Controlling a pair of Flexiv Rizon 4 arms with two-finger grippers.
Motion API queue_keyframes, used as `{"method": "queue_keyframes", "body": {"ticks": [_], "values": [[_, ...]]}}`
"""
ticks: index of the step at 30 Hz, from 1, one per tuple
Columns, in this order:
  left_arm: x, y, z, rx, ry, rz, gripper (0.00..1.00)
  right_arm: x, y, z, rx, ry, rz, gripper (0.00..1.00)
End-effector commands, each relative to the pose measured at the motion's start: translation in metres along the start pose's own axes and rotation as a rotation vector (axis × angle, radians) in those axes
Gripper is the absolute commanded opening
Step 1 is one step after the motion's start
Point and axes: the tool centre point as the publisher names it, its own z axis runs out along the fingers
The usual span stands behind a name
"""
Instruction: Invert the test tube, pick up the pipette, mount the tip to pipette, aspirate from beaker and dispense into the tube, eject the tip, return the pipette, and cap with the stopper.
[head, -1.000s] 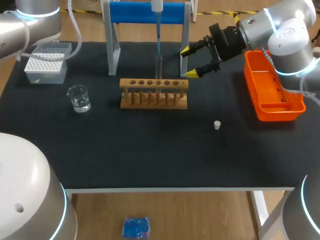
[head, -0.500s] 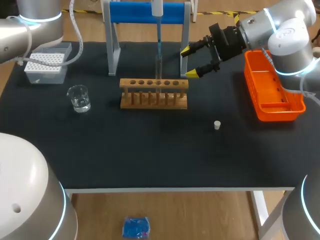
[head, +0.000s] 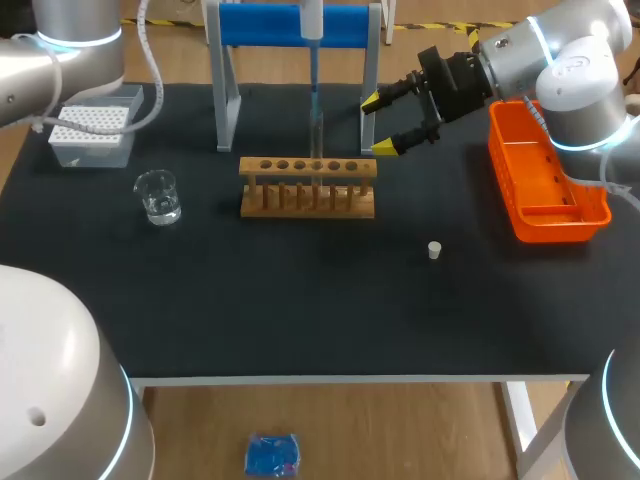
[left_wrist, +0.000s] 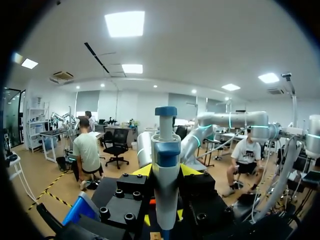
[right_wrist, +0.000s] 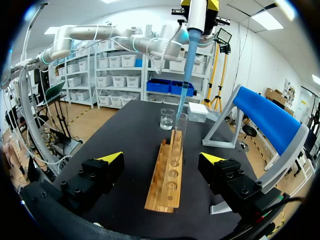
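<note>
The white-and-blue pipette (left_wrist: 166, 175) stands upright between the fingers of my left gripper (left_wrist: 165, 172), which is shut on it. In the head view only the pipette's lower body (head: 313, 15) shows, at the far edge. Its blue tip (head: 316, 85) points down into the clear test tube (head: 317, 130), which stands upright in the wooden rack (head: 308, 187). My right gripper (head: 385, 122) hangs open just right of the tube, holding nothing. From the right wrist view the rack (right_wrist: 169, 172) runs away ahead of the right gripper (right_wrist: 162, 157), with the tube (right_wrist: 181, 127) and blue tip (right_wrist: 188, 57) at its far end. A small white stopper (head: 434, 250) lies on the mat.
A beaker (head: 158, 196) with some water stands left of the rack. The tip box (head: 92, 127) sits at the back left. An orange bin (head: 545, 180) lies at the right edge. The blue pipette stand (head: 300, 25) rises behind the rack.
My left arm has shifted slightly at the back left. The pipette stays over the tube and the right gripper has not moved.
</note>
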Motion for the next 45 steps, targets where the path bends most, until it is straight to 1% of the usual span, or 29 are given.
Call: {"method": "queue_keyframes", "body": {"ticks": [1,10,12,14,16,18,27,34,45], "values": [[0.0014,-0.0018,-0.0001,-0.021,-0.021,0.003,0.0,-0.0009,0.0003,-0.001,0.002,0.004,0.001,1.0],[0.0004,-0.0021,-0.0004,-0.028,-0.047,0.021,0.0,-0.0009,0.0003,-0.001,0.002,0.004,0.001,1.0],[-0.0001,-0.002,-0.0003,-0.014,-0.044,0.03,0.0,-0.0009,0.0003,-0.001,0.002,0.004,0.001,1.0],[-0.0008,-0.0016,-0.0003,0.02,-0.037,0.049,0.0,-0.0009,0.0003,-0.001,0.002,0.004,0.001,1.0],[-0.0009,-0.0013,-0.0005,0.018,-0.037,0.046,0.0,-0.0009,0.0003,-0.001,0.002,0.004,0.001,1.0],[-0.0014,-0.001,-0.0001,0.044,-0.027,0.06,0.0,-0.0009,0.0003,-0.001,0.002,0.004,0.001,1.0],[-0.001,-0.0001,-0.0001,0.06,-0.017,0.064,0.0,-0.0009,0.0003,-0.001,0.002,0.004,0.001,1.0],[0.0008,0.001,0.0006,0.029,-0.016,0.033,0.0,-0.0009,0.0003,-0.001,0.002,0.004,0.001,1.0],[0.0004,0.0051,0.0009,0.007,-0.03,0.022,0.0,-0.0009,0.0003,-0.001,0.002,0.004,0.001,1.0]]}}
